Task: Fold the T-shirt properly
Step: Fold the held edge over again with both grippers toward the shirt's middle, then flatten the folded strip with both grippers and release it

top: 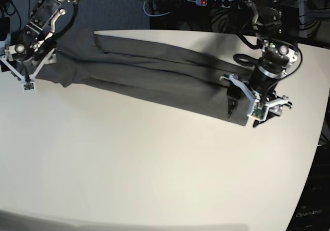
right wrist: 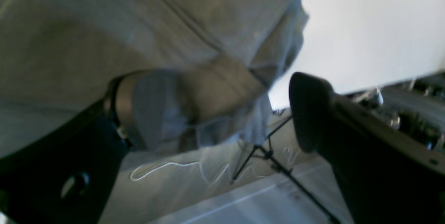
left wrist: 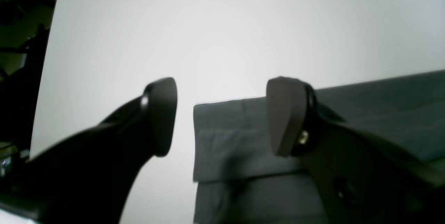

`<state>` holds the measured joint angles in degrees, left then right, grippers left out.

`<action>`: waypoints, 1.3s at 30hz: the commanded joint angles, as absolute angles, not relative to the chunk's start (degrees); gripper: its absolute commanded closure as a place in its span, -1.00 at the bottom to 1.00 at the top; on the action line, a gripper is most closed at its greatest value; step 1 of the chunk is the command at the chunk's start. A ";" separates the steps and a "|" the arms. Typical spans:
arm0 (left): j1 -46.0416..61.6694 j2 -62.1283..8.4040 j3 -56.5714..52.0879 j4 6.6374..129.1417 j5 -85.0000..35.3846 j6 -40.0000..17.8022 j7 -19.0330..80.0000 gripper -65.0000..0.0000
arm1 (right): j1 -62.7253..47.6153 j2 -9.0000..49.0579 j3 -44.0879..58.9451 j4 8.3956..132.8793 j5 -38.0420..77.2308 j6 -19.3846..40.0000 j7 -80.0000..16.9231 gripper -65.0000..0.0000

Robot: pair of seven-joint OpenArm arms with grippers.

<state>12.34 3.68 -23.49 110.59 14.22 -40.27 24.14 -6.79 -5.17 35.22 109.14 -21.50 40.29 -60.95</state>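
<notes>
The T-shirt (top: 154, 71) stretches between both pincers: left gripper (left wrist: 222, 116) wide above its corner; right gripper (right wrist: 222, 109) gaping, fabric beneath its fingers.

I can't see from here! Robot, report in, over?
Left jaws open over shirt end. Right jaws open, cloth beneath them. Shirt folded long on table. Nothing blocking.

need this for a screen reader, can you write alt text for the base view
A dark grey T-shirt, folded into a long band, lies slantwise across a white table. The left gripper is at its lower end on the view's right; the right gripper is at the other end.
</notes>
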 commanded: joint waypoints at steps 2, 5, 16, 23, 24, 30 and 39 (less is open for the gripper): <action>13.14 3.38 -23.34 111.96 13.58 -40.00 23.25 -0.24 | -5.76 -5.14 37.14 110.29 -22.11 40.00 -61.85 -0.64; 13.76 3.30 -23.34 111.69 13.58 -40.00 23.43 -0.24 | -4.79 -5.05 37.76 110.02 -22.11 40.00 -64.84 -0.64; 13.32 3.82 -23.52 106.42 19.56 -40.00 22.99 -0.23 | -4.09 -6.20 36.26 110.20 -21.93 40.00 -65.45 -0.62; 13.58 3.74 -23.43 106.42 19.38 -40.00 22.73 -0.23 | -3.74 -6.37 32.31 110.20 -21.93 40.00 -64.31 0.18; 13.58 3.82 -23.52 106.42 19.03 -40.00 21.93 -0.23 | -3.74 -6.37 32.31 110.20 -21.93 40.00 -64.48 0.26; 15.78 4.97 -23.60 104.04 16.75 -40.00 15.08 -0.23 | -4.62 -7.69 32.48 110.20 -21.93 40.00 -64.57 0.29; 14.37 4.53 -23.69 95.25 16.75 -40.00 14.46 -0.23 | -4.97 -8.31 33.27 109.23 -21.93 40.00 -64.31 -0.10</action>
